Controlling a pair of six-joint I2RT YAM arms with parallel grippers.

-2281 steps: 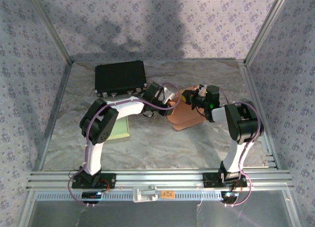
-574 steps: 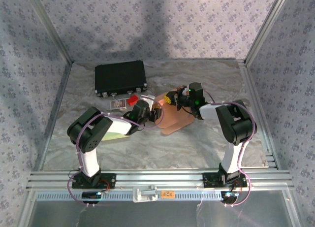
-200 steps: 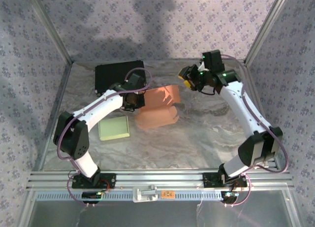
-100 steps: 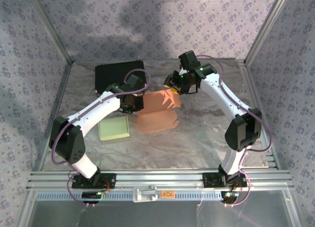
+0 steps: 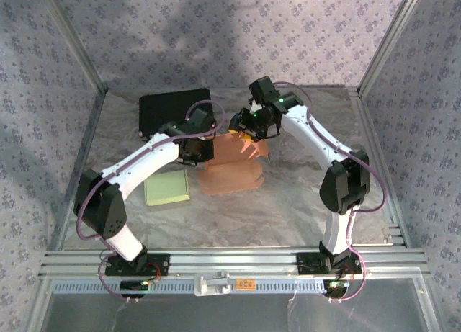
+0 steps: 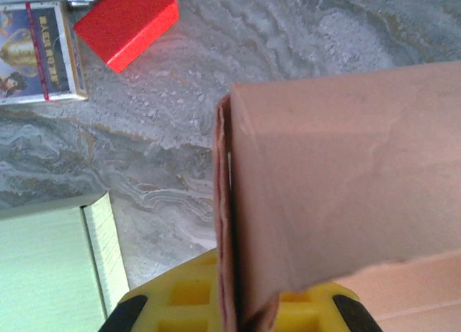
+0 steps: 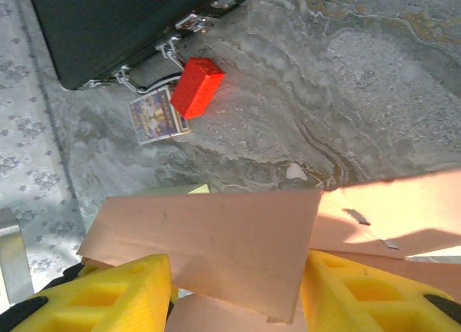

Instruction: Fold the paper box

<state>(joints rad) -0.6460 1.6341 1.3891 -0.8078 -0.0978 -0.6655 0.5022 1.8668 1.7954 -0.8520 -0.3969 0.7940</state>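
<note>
Left gripper [image 6: 232, 307] is clenched on a thin wall edge of the paper box [image 5: 232, 172]. My right gripper [image 7: 238, 292] is half open, a brown flap lying across its yellow fingers [image 7: 108, 289]. The box sits mid-way across the table [image 5: 302, 202], near the green pad [image 5: 167, 188].

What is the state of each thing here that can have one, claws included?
paper box: partly folded, flaps loose, not closed
left claw: shut on an edge of the paper box
right claw: open, straddling a flap of the paper box
black case: closed, lying flat
card pack: closed, lying flat
red block: lying by the card pack
green notepad: closed, lying flat
</note>
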